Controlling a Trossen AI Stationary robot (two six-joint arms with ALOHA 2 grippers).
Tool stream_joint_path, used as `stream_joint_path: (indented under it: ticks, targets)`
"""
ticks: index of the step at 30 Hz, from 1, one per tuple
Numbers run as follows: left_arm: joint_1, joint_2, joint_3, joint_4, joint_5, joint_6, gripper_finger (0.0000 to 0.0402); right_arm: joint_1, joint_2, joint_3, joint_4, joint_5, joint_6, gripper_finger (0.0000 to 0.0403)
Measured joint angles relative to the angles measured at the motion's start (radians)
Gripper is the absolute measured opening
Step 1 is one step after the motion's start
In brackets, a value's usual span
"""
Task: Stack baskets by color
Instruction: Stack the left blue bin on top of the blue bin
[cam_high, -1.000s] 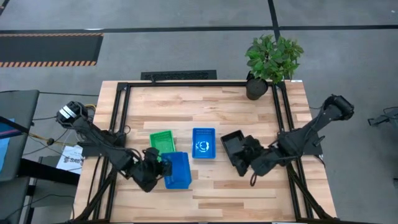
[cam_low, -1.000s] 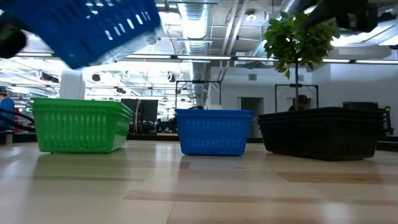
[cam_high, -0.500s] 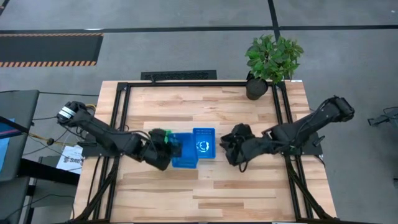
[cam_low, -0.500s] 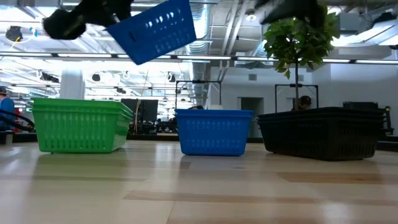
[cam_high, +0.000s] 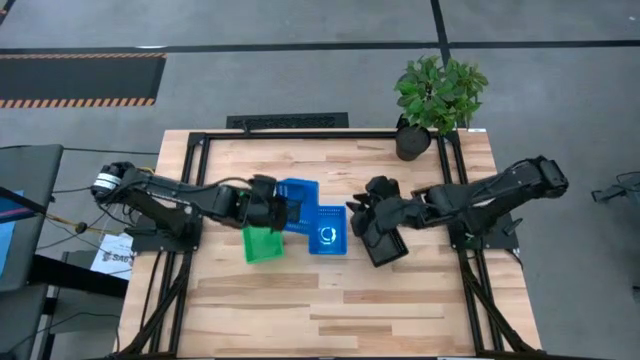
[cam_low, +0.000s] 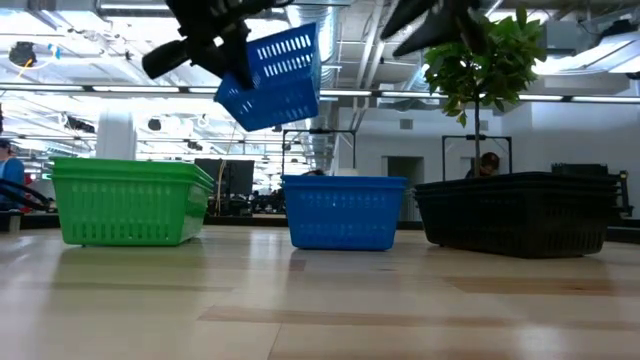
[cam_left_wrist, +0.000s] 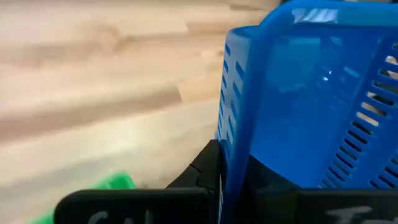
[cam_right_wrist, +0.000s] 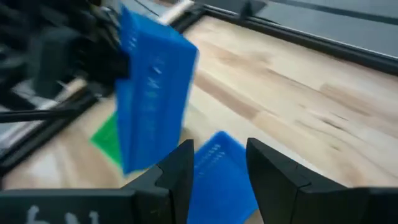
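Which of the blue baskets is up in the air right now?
The tilted blue basket gripped by the left claw. The other blue basket sits flat on the table, between the green and black ones.

On the desk (cam_high: 400, 310), 3 basket stacks sit in a row: one (cam_high: 263, 244) at 9 o'clock, one (cam_high: 328, 231) at centre, one (cam_high: 385, 246) at 3 o'clock. A 4th basket (cam_high: 297, 203) hangs tilted above, between the first 2. A plant (cam_high: 438, 95) stands at 1 o'clock.

Two blue baskets (cam_high: 298, 203), one green stack (cam_high: 262, 243), one black stack (cam_high: 382, 245)
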Motion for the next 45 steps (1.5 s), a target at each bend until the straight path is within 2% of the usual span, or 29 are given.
stream_joint_path:
  ticks: [7,13,17,24,34,45]
  targets:
    - [0.126,-0.012,0.0,0.002,-0.006,0.2,0.0,-0.089,0.025,-0.003,0.024,0.001,-0.004,0.0165]
    - [0.225,-0.018,0.0,0.01,-0.016,0.296,0.0,-0.135,0.036,-0.004,0.03,0.001,-0.011,0.0159]
    - [0.267,-0.018,0.0,0.059,0.001,0.348,0.0,-0.158,0.06,-0.001,0.099,0.001,-0.078,0.0158]
    - [0.297,-0.018,0.0,0.194,0.032,0.443,0.0,-0.181,0.135,-0.002,0.233,0.0,-0.174,0.017]
    - [0.312,-0.018,0.0,0.22,0.037,0.48,0.0,-0.204,0.173,-0.002,0.372,-0.017,-0.209,0.0241]
    - [0.344,-0.018,0.0,0.268,0.038,0.514,0.0,-0.219,0.173,-0.002,0.426,-0.025,-0.205,0.0234]
